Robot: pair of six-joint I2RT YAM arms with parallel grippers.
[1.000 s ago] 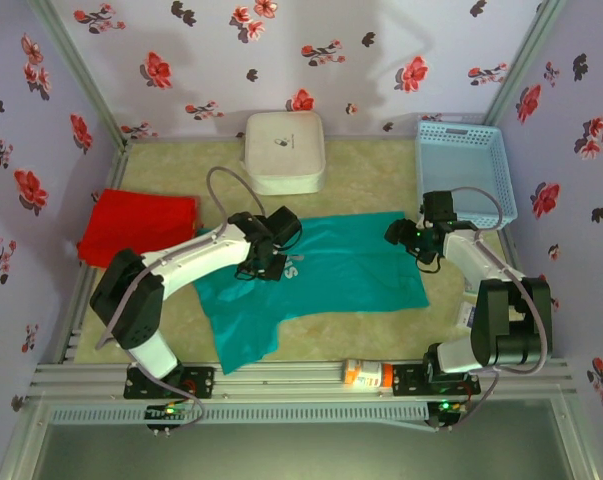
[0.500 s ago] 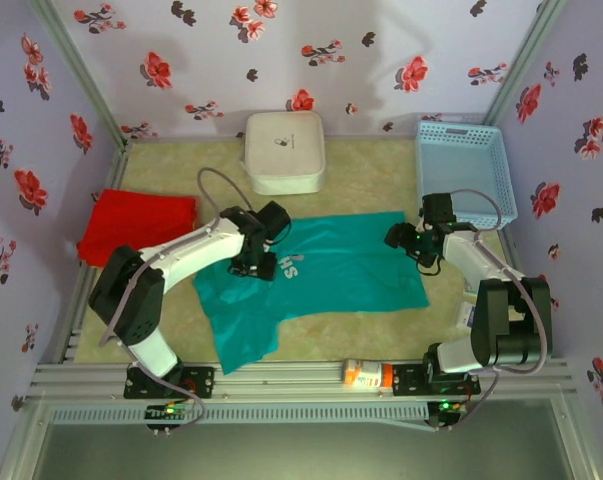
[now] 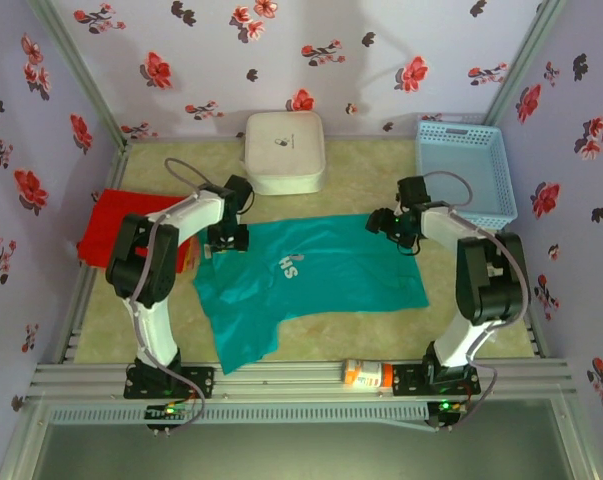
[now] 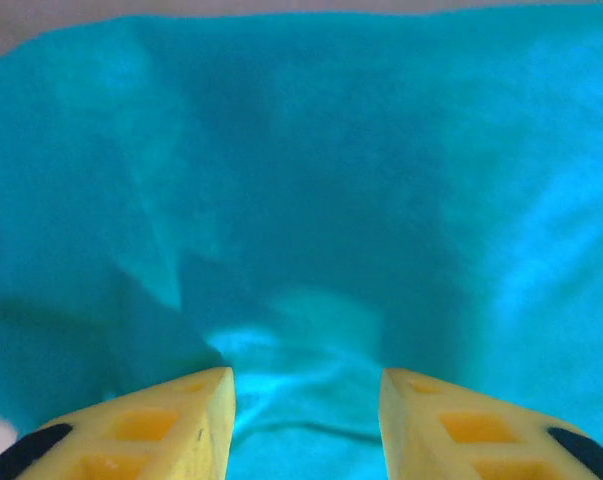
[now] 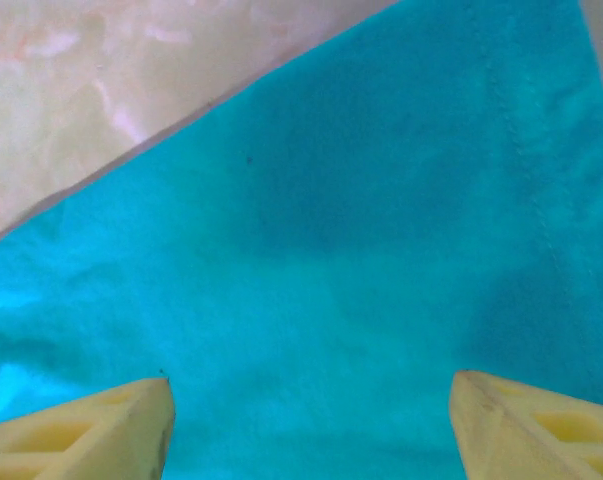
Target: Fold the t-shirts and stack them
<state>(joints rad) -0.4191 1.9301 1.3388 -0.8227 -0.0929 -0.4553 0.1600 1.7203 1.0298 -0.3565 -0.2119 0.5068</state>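
The teal t-shirt [image 3: 321, 275] lies flat on the desk [image 3: 381, 170], long axis left to right, with the red t-shirt [image 3: 121, 225] just off its left end. The left jaws hang apart over its far-left corner, the right jaws wider apart over its far-right corner, nothing pinched. Cloth's right under both, so each arm looks nearest its own corner for the fold.

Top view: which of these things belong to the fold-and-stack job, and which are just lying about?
Job:
- teal t-shirt
- red t-shirt

Lying about:
- white box
- blue basket
- orange bottle
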